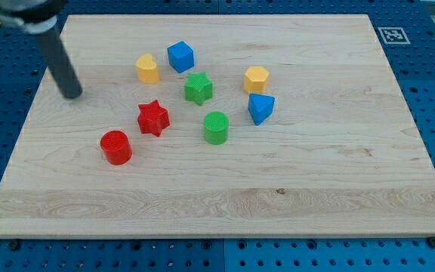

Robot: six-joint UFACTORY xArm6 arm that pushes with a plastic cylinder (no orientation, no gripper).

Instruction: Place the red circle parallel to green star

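Note:
The red circle point(116, 146), a short red cylinder, stands on the wooden board at the view's lower left. The green star point(198, 88) sits up and to the right of it, near the board's middle top. My tip point(72, 95) rests on the board at the view's upper left, up and left of the red circle and clear of every block. A red star point(153, 118) lies between the red circle and the green star.
A yellow block point(148, 69) and a blue cube point(180, 57) sit left of and above the green star. A green cylinder point(216, 127) is below it. A yellow hexagonal block point(256, 78) and a blue block point(260, 108) are to its right. The wooden board point(316, 189) lies on a blue pegboard.

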